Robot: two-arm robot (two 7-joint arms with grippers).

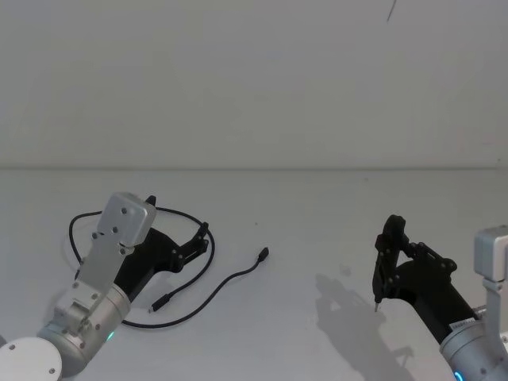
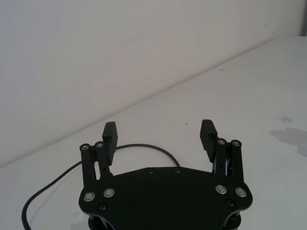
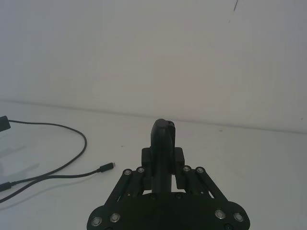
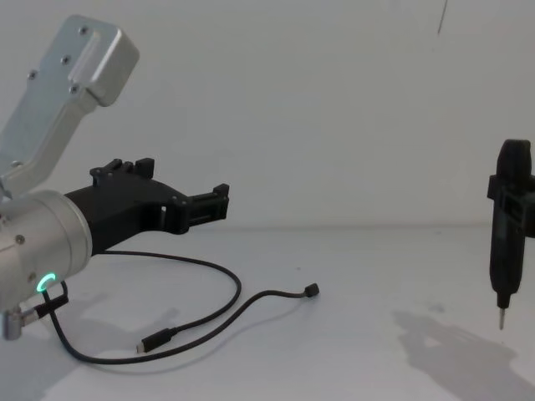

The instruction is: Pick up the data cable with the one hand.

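As the left arm is hovering, its fingers (image 2: 209, 133): standing spread wide, gripping nothing, with a curve of cord showing between them in the left wrist view.
Left gripper (image 2: 159, 130): hanging above the tabletop (image 1: 317, 206), clear of it, over the left half near the front edge.
Data cable (image 1: 225, 279): lying flat in loose loops on that left half, one loop running beneath the gripper, one plug pointing toward the middle of the tabletop, the other resting nearer the front edge.
Step in hand: seemingly lining up for the descent onto the cord; nothing is being lifted yet.
Doing it well: I would be lowering straight down with the fingers straddling one single strand, crosswise to it. I would be closing only once the pads are reaching the tabletop, since a thin limp cord is apt to slip out.
Right gripper (image 3: 163, 128): waiting over the right half, fingers closed around a black pen-shaped tool, well apart from the cable.
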